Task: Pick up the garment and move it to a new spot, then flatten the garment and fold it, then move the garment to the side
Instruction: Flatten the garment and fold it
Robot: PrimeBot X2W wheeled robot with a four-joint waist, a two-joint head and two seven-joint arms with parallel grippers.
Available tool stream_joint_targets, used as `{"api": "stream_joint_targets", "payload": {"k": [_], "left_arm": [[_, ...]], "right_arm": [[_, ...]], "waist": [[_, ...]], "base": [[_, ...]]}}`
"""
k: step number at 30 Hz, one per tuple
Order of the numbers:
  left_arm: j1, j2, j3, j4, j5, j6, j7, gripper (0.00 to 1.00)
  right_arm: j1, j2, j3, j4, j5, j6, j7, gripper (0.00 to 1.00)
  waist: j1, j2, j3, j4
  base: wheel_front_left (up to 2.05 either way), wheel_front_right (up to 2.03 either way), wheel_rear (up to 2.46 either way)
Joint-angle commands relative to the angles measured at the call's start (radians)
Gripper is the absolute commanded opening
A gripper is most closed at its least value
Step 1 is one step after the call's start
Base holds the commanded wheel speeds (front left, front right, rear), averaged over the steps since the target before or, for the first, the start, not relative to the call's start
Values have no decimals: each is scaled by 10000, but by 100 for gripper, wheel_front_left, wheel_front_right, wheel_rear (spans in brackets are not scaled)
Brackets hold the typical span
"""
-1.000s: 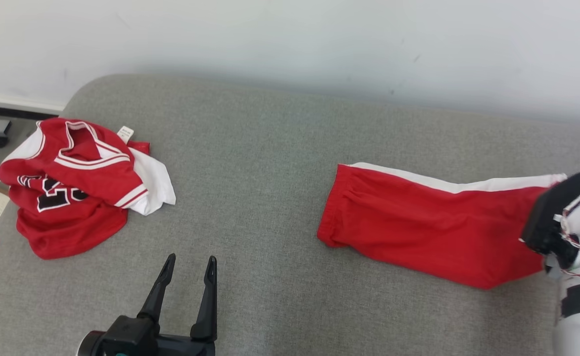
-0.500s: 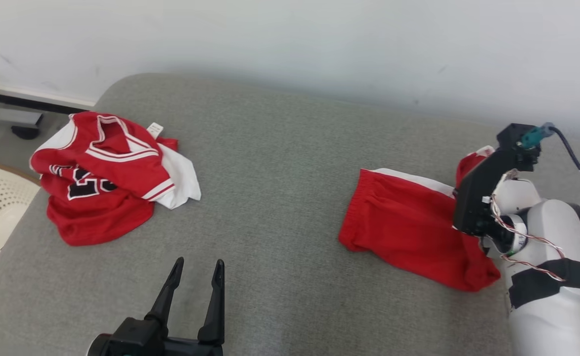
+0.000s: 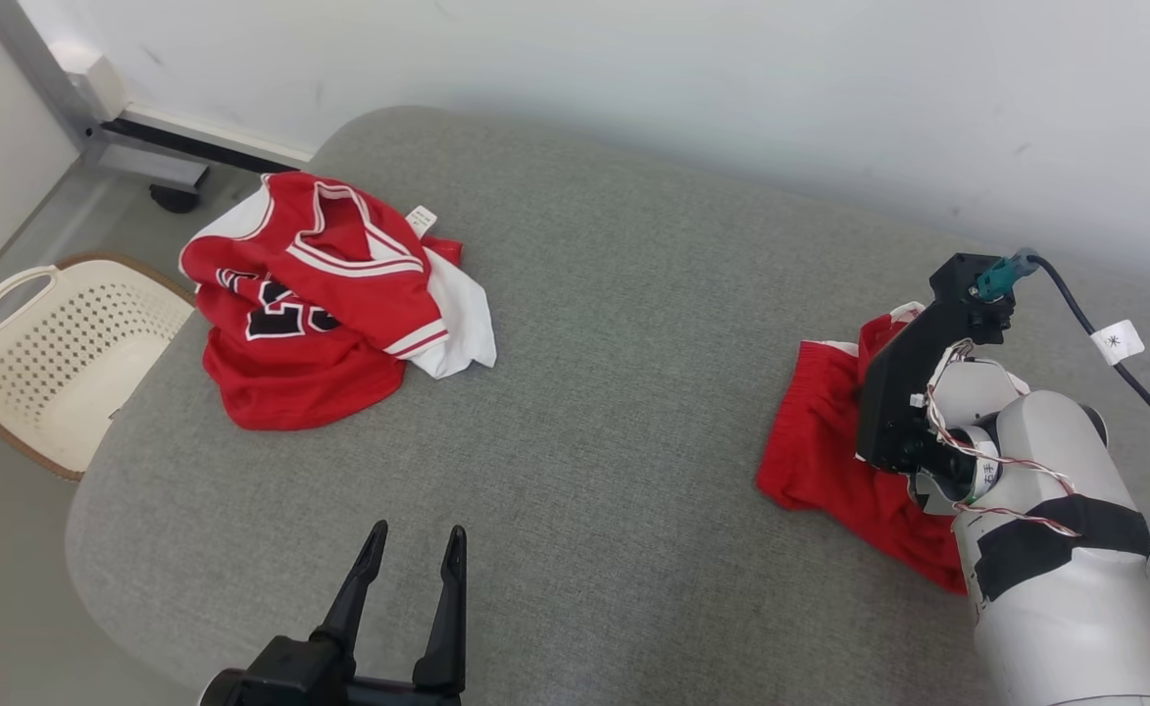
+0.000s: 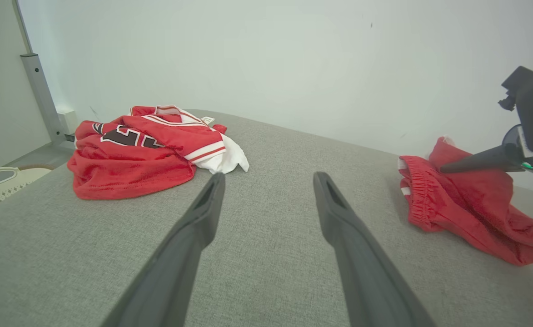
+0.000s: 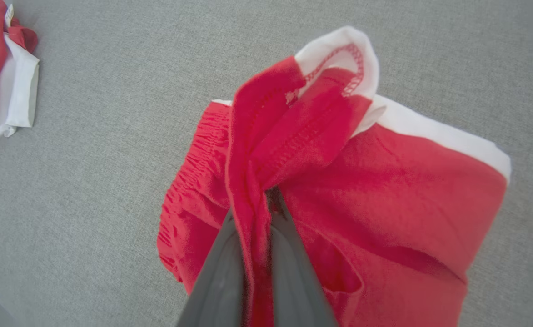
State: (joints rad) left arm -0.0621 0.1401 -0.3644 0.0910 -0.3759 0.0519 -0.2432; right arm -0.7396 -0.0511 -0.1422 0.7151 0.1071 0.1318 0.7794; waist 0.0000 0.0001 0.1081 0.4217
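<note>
Head view: my left gripper (image 3: 418,534) sits at the bottom edge, left of centre. Its two dark fingers stand apart with nothing between them, over bare grey cushion (image 3: 614,343). My right gripper (image 3: 898,392) is at the right of the frame, and its black housing lies over the red shorts (image 3: 815,441), hiding the fingertips. The shorts are bunched on the cushion at the right, with a red fold rising beside the housing. A red jersey (image 3: 310,324) with white trim and black numerals is heaped at the upper left of the cushion, well apart from the shorts. A pale perforated basket (image 3: 55,363) stands on the floor at the far left. A black cable (image 3: 1084,314) runs off to the right from the top of my right wrist.

Left wrist view: my own two fingers (image 4: 339,227) rise from the bottom, spread wide and empty. The jersey is at the left. At the right, one finger of my right gripper reaches in from the frame edge into the lifted fold of the shorts.

Right wrist view: my fingers (image 5: 289,254) are pressed together on a red fold of the shorts, pinched between them. A hemmed edge with white trim stands up at the top centre. The rest of the shorts spreads over the cushion below and to the right.
</note>
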Motion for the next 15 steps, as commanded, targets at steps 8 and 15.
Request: {"api": "stream_joint_targets", "payload": {"k": [8, 15], "left_arm": [[155, 61, 17, 92, -95, 65, -100, 100], [238, 214, 24, -14, -116, 106, 18, 100]], "right_arm": [[-258, 7, 349, 247, 572, -23, -514, 100], [-85, -256, 336, -522, 942, -23, -967, 100]], "waist": [[0, -1, -107, 83], [0, -1, -450, -327]], "base": [[0, 0, 0], [0, 0, 0]]}}
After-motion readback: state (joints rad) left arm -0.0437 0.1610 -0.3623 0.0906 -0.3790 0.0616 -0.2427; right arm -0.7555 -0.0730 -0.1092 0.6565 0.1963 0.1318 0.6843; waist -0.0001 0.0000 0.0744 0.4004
